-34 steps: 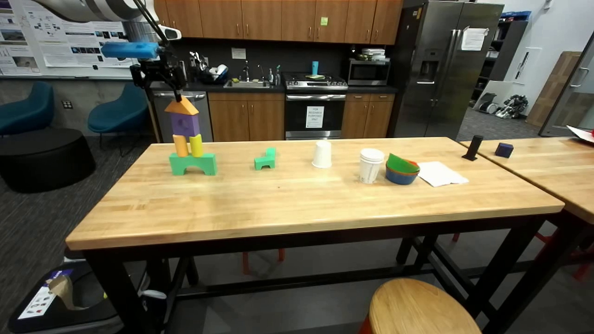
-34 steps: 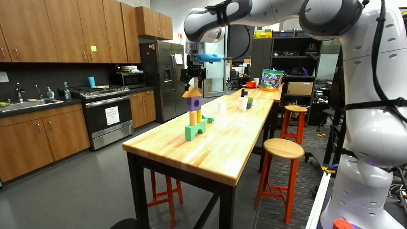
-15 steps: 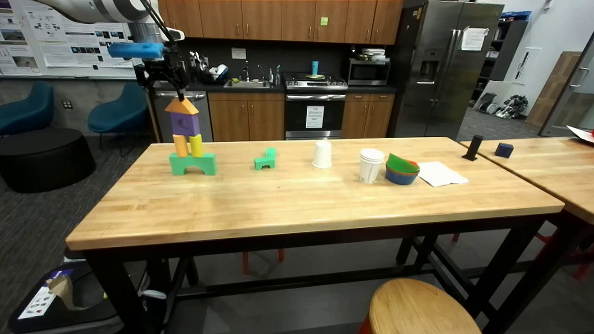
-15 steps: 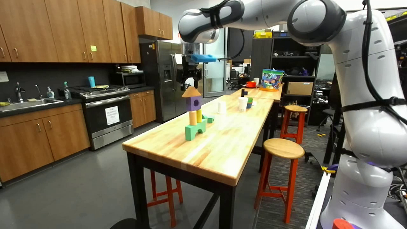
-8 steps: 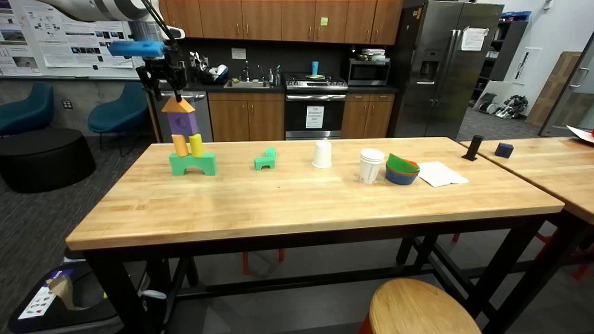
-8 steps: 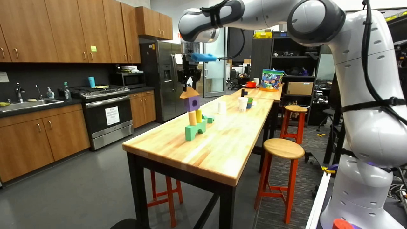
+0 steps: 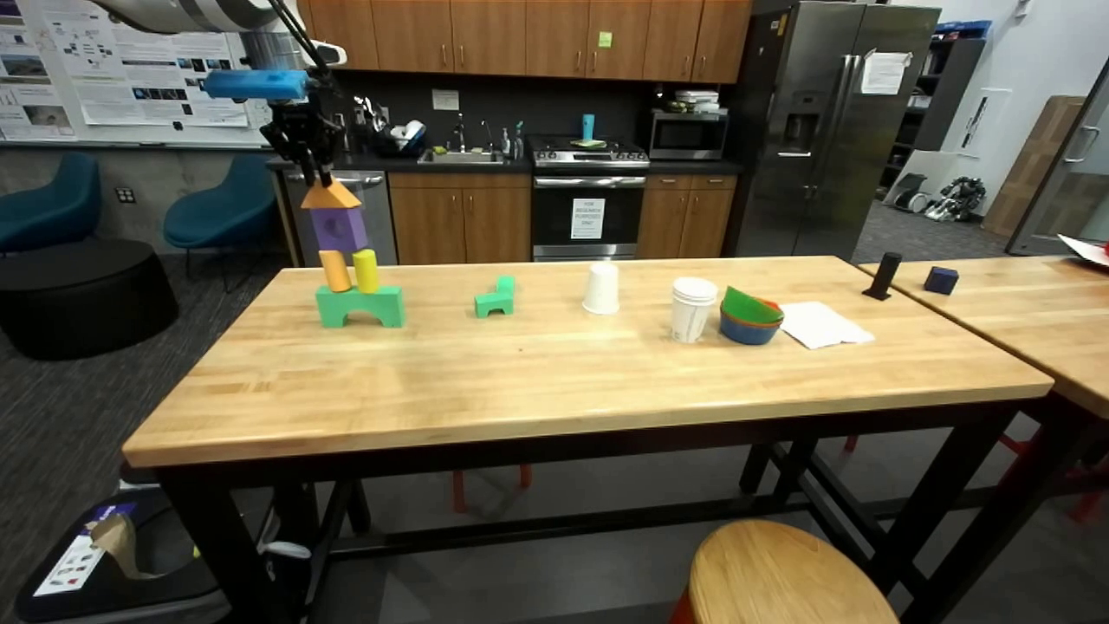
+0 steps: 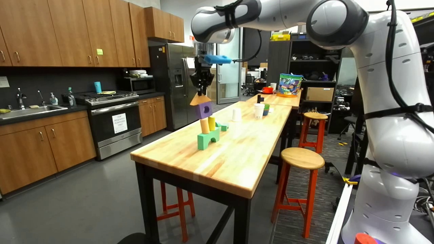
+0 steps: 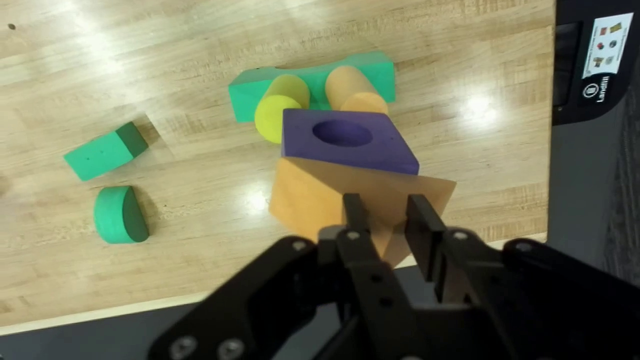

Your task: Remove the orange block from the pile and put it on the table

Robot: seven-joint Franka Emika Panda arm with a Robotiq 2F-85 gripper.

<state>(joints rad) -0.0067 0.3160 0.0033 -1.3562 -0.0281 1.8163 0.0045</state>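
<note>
One orange block [image 7: 332,196] caps your pile [image 7: 340,230], upper left in an exterior view.
An orange cylinder [image 7: 335,271] beneath tilts, so its support looks precarious. In an exterior view, left of centre, your gripper [image 8: 202,93] stands narrow at the block's peak. In the wrist view, below centre, its fingers [image 9: 355,212] straddle the ridge, likely to squeeze both slopes; you cannot tell whether they grip.

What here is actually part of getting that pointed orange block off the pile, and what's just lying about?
Part of the job:
Triangular orange block, the topmost piece
Pile beneath it
Pincer, at the block's peak
Table, where the block should go

Just lying about:
Loose green blocks
White cups
Coloured bowls
Sheet of white paper
</note>
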